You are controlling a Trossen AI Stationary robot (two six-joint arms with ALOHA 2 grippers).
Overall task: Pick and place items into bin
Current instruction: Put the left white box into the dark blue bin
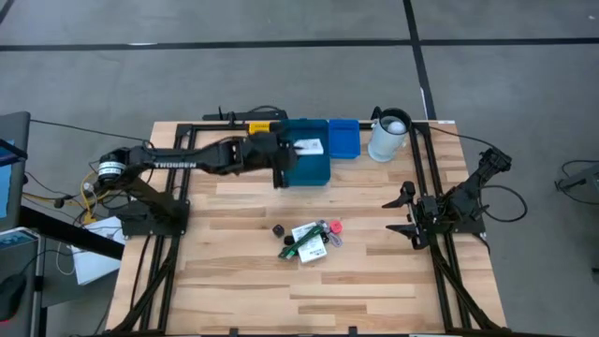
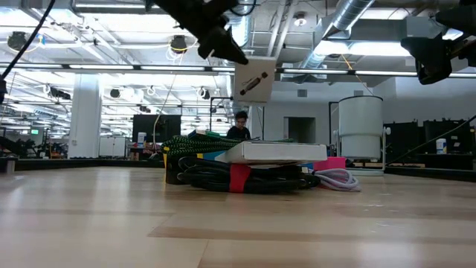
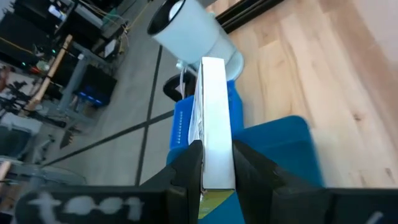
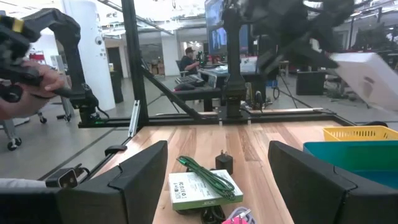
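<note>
Grip: my left pincer [image 3: 216, 165] clamps a white packet [image 3: 214, 118].
Below it: bin [image 1: 304, 159].
Left: pile [image 1: 309, 240], mid-table.

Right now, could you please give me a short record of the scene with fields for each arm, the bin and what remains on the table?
left gripper: jaws shut on a white box, held over the teal bin
right gripper: jaws open, empty, waiting at the table's right side
bin: at the table's far edge, near a white jug
left on table: pile of items near the middle
</note>
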